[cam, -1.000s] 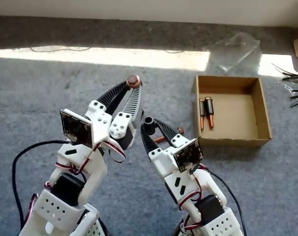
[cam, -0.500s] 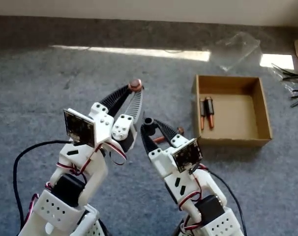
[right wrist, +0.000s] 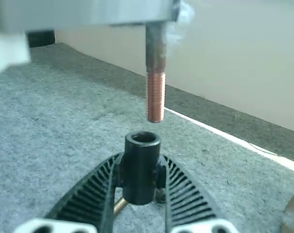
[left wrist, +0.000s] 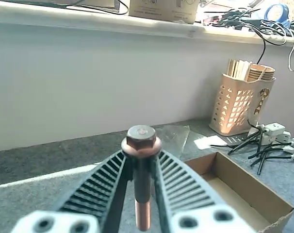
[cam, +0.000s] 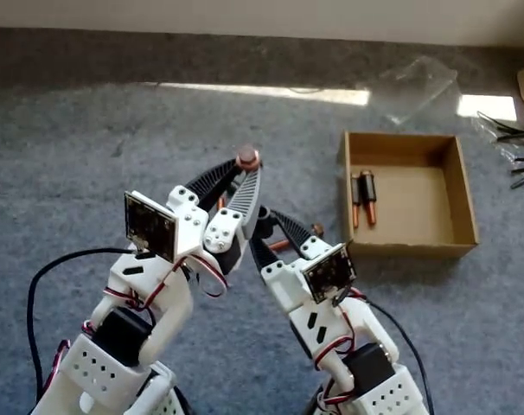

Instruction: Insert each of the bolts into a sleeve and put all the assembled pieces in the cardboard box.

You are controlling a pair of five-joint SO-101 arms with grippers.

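Currently: insertion step. Left gripper [left wrist: 142, 159], jaws clenched on copper-coloured hex-head bolt [left wrist: 141, 141]; right gripper [right wrist: 140, 174], jaws grasping upright black cylindrical sleeve [right wrist: 142, 154]. Bolt tip above bore, apart. Next move probably needs straight, aligned lowering.

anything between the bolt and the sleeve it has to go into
Nothing visible. The bolt in the left claw hangs above the open mouth of the sleeve, which the right claw holds upright, with only open air between them.
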